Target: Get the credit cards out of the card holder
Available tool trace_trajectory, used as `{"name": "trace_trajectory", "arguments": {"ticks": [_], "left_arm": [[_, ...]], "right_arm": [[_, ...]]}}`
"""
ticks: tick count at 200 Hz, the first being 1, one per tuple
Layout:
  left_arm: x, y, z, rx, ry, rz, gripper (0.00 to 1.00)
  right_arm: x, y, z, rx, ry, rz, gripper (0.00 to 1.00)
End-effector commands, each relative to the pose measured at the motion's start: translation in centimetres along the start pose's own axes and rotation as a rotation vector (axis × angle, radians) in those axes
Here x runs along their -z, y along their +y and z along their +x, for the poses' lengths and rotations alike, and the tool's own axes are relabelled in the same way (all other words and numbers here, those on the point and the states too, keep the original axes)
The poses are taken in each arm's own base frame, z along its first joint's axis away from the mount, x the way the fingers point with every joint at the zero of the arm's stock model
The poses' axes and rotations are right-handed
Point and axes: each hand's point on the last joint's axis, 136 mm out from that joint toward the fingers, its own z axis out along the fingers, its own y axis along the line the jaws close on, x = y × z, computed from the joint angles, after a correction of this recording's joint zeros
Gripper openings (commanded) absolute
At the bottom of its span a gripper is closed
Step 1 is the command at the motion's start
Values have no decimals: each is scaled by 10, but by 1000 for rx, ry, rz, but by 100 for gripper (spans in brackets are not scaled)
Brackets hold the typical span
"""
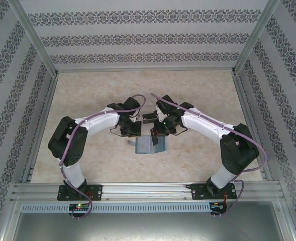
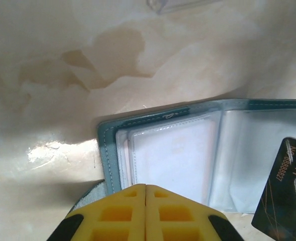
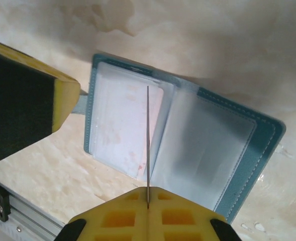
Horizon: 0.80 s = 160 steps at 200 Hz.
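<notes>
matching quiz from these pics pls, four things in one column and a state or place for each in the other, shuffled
1. teal-blue bifold card holder
2. dark thin rectangular credit card
3. left gripper
4. clear plastic box

A. pinched in the right gripper
B. apart from the holder, touching neither gripper
C. lying open on the marbled table
D. shut, beside the holder's grey tab

Pairs: 1-C, 2-A, 3-D, 4-B

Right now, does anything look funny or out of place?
Yes: one dark credit card sticks up on its edge over the open card holder. The right gripper is pinching it, so it isn't lying flat in a sleeve.
</notes>
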Motion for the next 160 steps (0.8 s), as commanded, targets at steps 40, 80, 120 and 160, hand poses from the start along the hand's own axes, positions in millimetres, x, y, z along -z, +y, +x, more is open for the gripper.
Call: {"name": "trace_trajectory", "arguments": {"ticks": [40, 80, 120, 160], "left_arm": [[21, 2, -2, -26, -93, 6, 10], [28, 13, -2, 10, -151, 15, 15], [36, 26, 1, 57, -181, 24, 16], [44, 33, 5, 76, -211, 26, 18]], "right_arm": [[21, 10, -7, 401, 38, 5, 0], [21, -3, -24, 624, 98, 105, 0], [23, 3, -40, 900, 122, 117, 0], [26, -2, -46, 1196, 210, 196, 0]]}}
